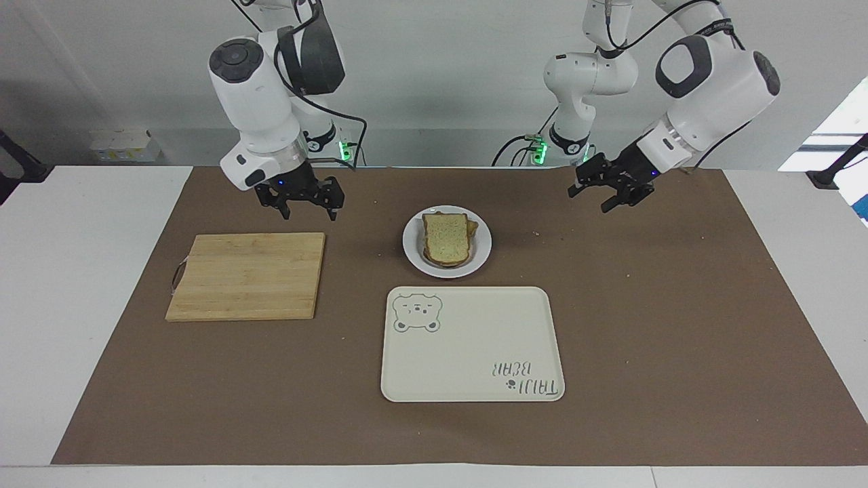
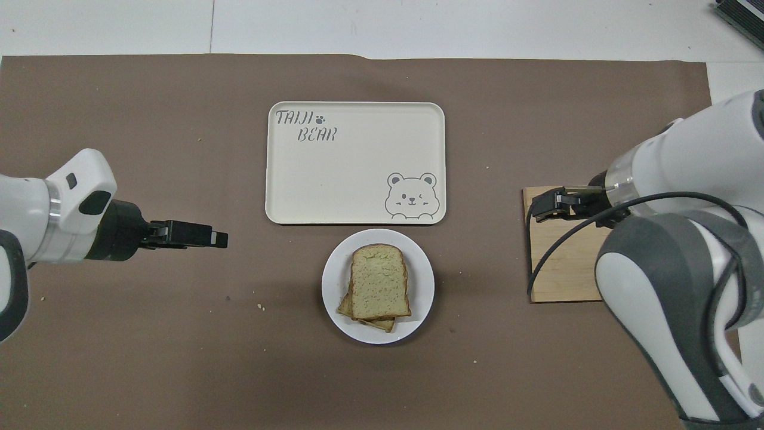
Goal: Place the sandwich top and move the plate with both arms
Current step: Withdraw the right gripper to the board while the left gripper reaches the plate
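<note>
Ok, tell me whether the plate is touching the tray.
Apart. The overhead view shows a thin strip of brown mat between the plate and the tray; the facing view shows the same gap.

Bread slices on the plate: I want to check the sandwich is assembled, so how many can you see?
2: the sandwich top lies uppermost on the plate, and one slice's corner peeks out beneath it. More may be hidden between them.

Table [image 1: 81,305]: brown mat [image 1: 678,325], plate [image 1: 414,254], tray [image 1: 468,352], cutting board [image 1: 247,274].
</note>
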`<action>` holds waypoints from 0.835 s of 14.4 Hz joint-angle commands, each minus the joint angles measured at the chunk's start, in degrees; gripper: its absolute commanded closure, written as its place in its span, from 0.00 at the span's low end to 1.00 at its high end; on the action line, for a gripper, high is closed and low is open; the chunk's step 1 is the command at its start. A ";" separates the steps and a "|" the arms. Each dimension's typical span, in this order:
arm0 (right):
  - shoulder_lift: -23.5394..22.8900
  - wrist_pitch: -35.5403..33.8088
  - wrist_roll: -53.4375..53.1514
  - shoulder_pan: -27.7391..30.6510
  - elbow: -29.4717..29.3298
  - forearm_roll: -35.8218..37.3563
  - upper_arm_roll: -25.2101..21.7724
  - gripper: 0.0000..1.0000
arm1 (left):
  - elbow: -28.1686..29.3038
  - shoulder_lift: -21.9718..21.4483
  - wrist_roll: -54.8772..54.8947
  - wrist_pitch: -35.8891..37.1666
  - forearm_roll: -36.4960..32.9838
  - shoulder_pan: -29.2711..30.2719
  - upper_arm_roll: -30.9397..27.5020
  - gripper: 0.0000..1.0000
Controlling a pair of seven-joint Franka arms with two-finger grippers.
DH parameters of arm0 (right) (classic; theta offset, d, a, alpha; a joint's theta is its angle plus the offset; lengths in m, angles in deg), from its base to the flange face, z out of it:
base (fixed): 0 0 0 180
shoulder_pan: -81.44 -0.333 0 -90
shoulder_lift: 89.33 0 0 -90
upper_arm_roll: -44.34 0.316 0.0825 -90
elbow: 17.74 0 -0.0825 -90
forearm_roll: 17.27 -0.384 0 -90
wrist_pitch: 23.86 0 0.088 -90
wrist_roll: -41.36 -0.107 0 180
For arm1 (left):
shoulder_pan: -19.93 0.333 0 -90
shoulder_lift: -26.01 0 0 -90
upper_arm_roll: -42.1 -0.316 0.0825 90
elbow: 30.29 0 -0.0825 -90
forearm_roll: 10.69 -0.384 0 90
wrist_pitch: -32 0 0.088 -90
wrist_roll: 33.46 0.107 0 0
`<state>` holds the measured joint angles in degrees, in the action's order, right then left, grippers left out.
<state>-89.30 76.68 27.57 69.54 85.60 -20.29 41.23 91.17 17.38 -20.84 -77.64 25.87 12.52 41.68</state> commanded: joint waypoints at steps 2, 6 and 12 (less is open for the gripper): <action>1.72 -1.31 4.38 4.86 0.19 1.00 0.65 0.00 | 11.24 -2.44 11.43 -5.85 12.79 -0.59 -0.73 0.00; 5.41 -1.58 4.56 8.12 -0.16 1.00 0.39 0.00 | 21.34 -1.39 27.69 -8.05 29.59 0.20 -0.90 0.00; 5.68 -7.10 4.65 10.06 -6.75 1.00 -0.05 0.00 | 27.86 0.19 37.73 -7.53 42.26 -0.50 -0.82 0.00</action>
<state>-83.30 73.00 31.10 78.37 82.16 -20.28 40.85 116.98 17.86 14.12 -84.41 64.87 12.70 41.14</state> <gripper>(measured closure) 0.000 0.000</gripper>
